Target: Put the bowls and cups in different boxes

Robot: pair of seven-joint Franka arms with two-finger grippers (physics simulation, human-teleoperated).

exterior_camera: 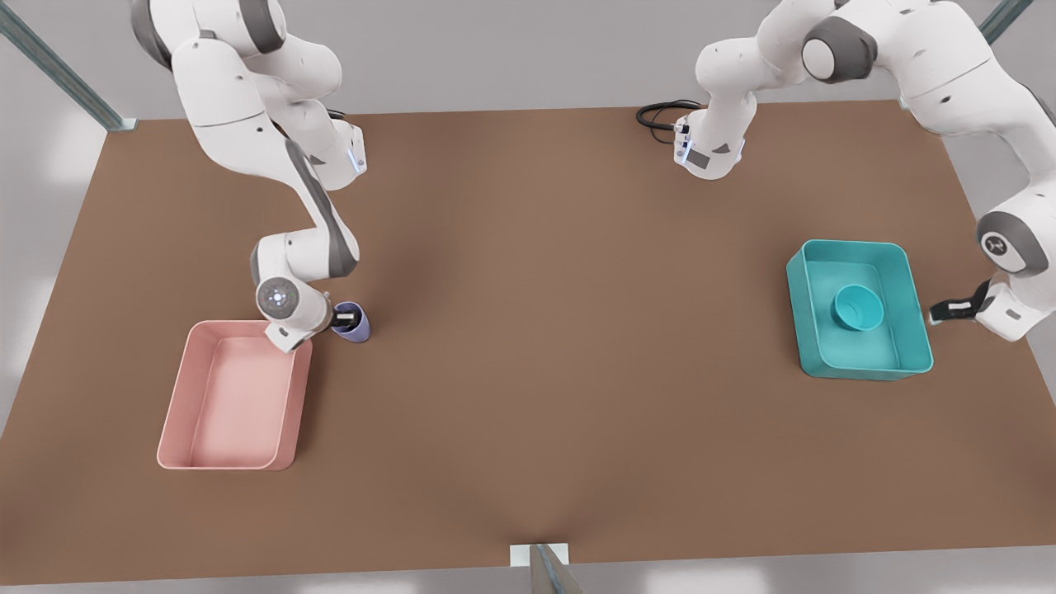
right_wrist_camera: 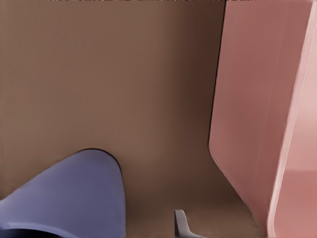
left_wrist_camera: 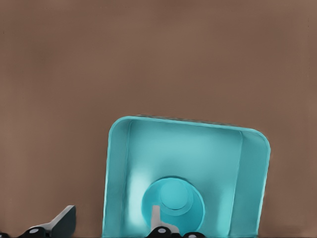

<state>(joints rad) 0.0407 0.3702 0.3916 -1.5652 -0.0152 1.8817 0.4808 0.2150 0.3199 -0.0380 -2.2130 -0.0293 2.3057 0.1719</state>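
The lavender cup [exterior_camera: 355, 325] stands upright on the brown table just past the pink box [exterior_camera: 231, 396]. My right gripper [exterior_camera: 340, 313] is at the cup's rim and open. One dark finger reaches into the cup's mouth; in the right wrist view the other finger [right_wrist_camera: 181, 222] stands apart from the cup [right_wrist_camera: 74, 193] wall, next to the pink box [right_wrist_camera: 262, 114]. The teal bowl [exterior_camera: 858, 307] lies inside the teal box [exterior_camera: 907, 280]. My left gripper [exterior_camera: 949, 310] hangs open beside that box, at the front view's right, holding nothing. The left wrist view looks down on the bowl [left_wrist_camera: 173, 203] in the box [left_wrist_camera: 119, 168].
A black cable [exterior_camera: 660, 114] loops at the table's far edge. A metal post [exterior_camera: 549, 569] stands at the near edge in the middle. The pink box holds nothing. Bare brown tabletop stretches between the two boxes.
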